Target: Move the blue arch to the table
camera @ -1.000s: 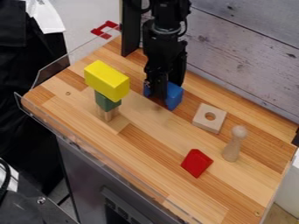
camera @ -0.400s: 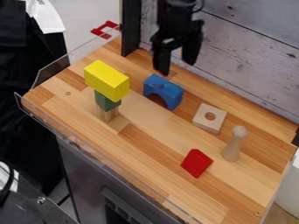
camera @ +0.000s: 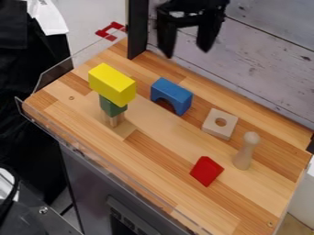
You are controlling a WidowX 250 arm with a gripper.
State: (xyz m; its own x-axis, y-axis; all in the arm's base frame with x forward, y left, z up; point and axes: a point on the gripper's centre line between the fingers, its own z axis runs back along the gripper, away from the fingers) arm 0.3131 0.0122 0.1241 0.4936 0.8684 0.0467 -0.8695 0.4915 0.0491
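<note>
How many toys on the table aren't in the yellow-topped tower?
4: the arch, right of the tower; the square, between arch and peg; the peg, near the right edge; the red block, left of the peg.

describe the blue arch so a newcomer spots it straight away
On the wooden table, find the stack topped by a yellow block. Between it and the pale square with a hole stands the blue arch, the only blue block, with a curved cut-out underneath.

Arch (camera: 174,93) on table (camera: 144,151) — between stack (camera: 114,87) and peg (camera: 244,155).
</note>
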